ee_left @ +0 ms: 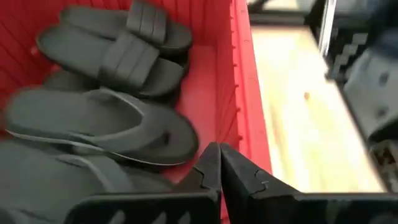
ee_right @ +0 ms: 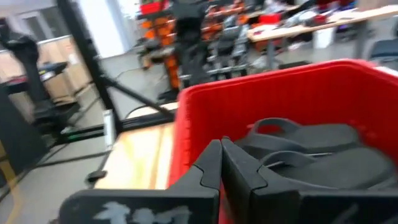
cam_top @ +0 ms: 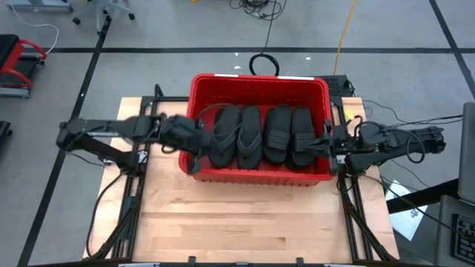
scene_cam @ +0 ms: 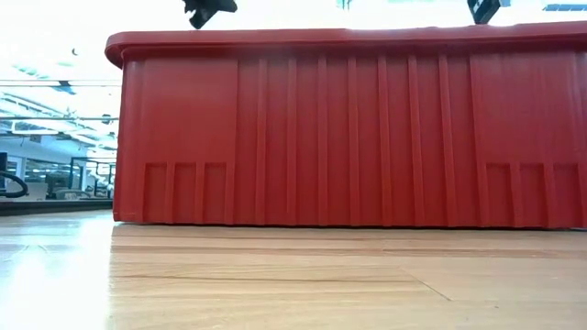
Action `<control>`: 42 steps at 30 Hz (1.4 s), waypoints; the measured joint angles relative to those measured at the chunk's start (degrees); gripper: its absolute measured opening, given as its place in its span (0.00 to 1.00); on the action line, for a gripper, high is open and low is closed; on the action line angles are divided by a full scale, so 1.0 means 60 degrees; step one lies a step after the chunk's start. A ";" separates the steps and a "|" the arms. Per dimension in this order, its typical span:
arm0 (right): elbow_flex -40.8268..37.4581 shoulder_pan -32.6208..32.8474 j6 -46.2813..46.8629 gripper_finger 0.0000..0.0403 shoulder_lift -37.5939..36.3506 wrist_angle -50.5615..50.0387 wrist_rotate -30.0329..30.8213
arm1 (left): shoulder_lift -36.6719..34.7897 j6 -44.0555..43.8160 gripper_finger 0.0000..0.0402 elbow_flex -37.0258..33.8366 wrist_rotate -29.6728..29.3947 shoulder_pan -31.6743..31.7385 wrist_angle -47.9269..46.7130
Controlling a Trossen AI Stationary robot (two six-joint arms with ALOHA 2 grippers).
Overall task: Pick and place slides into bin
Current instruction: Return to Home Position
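Pale wooden counter [cam_top: 245, 215] carries the red bin [cam_top: 260, 80], and the black slides [cam_top: 289, 135] lie inside it: ribbed-band ones toward its right wall, two thong flip-flops [cam_top: 237, 135] toward its left. My left end effector [ee_left: 219, 152] hangs over the bin's left rim, pinched closed, holding nothing. My right end effector [ee_right: 221, 148] sits at the bin's right rim, likewise closed and empty.

Bin [cam_top: 260, 176] glossy ribbed plastic – slides [cam_top: 280, 135] matt rubber – table [cam_top: 245, 222] wood.
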 joint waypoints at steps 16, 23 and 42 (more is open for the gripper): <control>-0.1284 -0.0001 0.0224 0.00 -0.1897 0.0522 0.0567 | -0.4922 -0.1198 0.00 -0.5089 -0.3160 -0.1627 0.5669; -0.1747 -0.0004 -0.0032 0.00 -0.2000 0.1237 0.0857 | -0.6490 -0.1126 0.00 -0.6268 -0.3102 -0.1533 0.5664; -0.1795 0.0000 -0.0314 0.00 -0.1968 0.1814 0.0818 | -0.8091 0.1495 0.00 -0.6672 -0.3075 -0.1136 0.5560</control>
